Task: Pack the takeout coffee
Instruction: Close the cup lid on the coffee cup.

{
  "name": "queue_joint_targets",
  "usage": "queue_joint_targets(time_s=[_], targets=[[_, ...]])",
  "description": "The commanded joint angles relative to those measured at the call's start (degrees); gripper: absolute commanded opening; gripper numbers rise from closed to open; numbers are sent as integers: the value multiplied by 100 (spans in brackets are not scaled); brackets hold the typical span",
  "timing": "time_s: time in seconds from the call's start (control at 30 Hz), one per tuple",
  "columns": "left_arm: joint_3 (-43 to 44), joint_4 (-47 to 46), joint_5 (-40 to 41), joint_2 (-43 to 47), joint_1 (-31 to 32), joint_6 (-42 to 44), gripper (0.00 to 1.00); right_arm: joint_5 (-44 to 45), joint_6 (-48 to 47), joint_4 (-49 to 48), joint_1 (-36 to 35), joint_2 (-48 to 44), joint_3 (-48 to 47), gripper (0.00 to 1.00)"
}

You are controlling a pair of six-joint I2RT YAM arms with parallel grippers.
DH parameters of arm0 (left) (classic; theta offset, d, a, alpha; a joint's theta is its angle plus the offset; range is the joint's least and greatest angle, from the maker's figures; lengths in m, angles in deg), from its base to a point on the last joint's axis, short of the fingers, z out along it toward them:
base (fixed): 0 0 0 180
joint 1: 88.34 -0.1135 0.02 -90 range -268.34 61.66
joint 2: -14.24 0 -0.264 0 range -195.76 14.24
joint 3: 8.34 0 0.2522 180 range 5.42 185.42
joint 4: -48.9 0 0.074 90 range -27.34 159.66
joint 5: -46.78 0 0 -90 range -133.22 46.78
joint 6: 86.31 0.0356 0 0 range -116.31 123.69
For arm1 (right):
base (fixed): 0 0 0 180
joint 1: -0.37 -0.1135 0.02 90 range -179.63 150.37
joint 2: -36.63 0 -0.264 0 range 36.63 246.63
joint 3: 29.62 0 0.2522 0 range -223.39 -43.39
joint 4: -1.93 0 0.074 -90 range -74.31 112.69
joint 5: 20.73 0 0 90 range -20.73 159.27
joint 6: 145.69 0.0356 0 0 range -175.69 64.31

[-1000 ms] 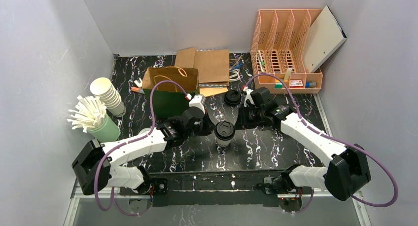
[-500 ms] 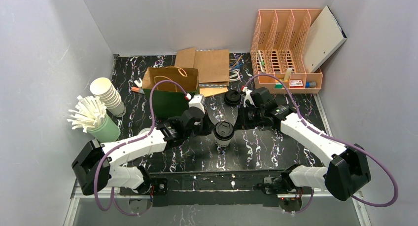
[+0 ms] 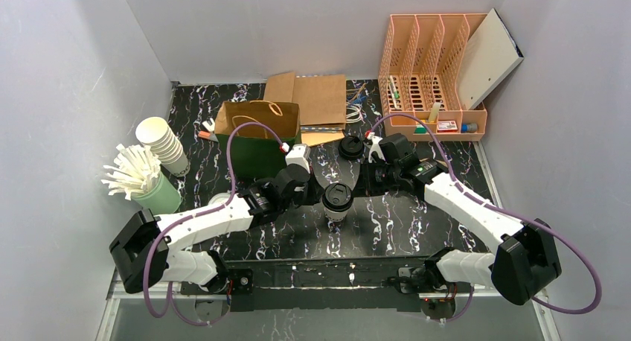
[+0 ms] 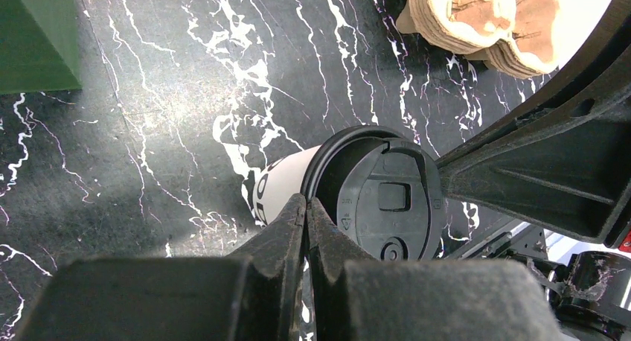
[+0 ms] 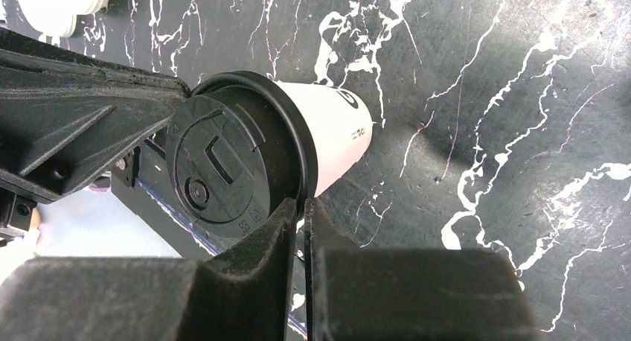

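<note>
- Hardly anything has moved over the last second: the coffee cup [image 3: 338, 211] stands upright in the same spot at the middle of the table [image 3: 402, 225], its black lid [image 3: 339, 195] on.
- Both arms have only nudged, the right one easing slightly away from the cup.
- Left gripper [image 4: 306, 204]: fingers pressed together, holding nothing, tips against the lid's rim on its side.
- Right gripper [image 5: 301, 207]: fingers all but together, nothing between them, tips at the opposite rim (so the lid is pushed from two sides, not gripped).
- My reading is that seating the lid is about done, while the packing proper has not begun, as the cup is outside the green bag [image 3: 257, 153].
- The bag stands open-mouthed behind and to the left of the cup, just beyond the left wrist, so that arm sits in the lift path.
- A loose lid [image 3: 350, 147] lies just behind the cup.
- Bare tabletop lies in front of the cup and to its right; the stacked paper cups [image 3: 165, 144] are well apart on the left.
</note>
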Motion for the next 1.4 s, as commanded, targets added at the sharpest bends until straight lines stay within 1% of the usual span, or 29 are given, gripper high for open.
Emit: queue_joint_targets(time_s=[0.0,0.1,0.3,0.47,0.57,0.83,1.0,1.37], targets=[[-255,686,303,-165,85,142,2,157,-78,155,1,-22,156,16],[-224,700,312,-131,115,150,2,180,-89,176,-5,-44,145,17],[-114,729,351,93,149,190,10,188,-87,195,-5,-148,110,17],[227,908,316,92,148,319,10,146,-87,284,-4,-169,-81,16],[255,897,182,39,147,257,9,135,-78,318,-4,-195,-63,16],[-277,498,140,16,156,24,9,146,-2,130,-1,-240,328,17],[-671,93,313,88,264,-129,8,137,77,-46,-1,-333,642,17],[-654,23,463,-107,411,-90,8,87,6,-23,-16,-212,755,18]])
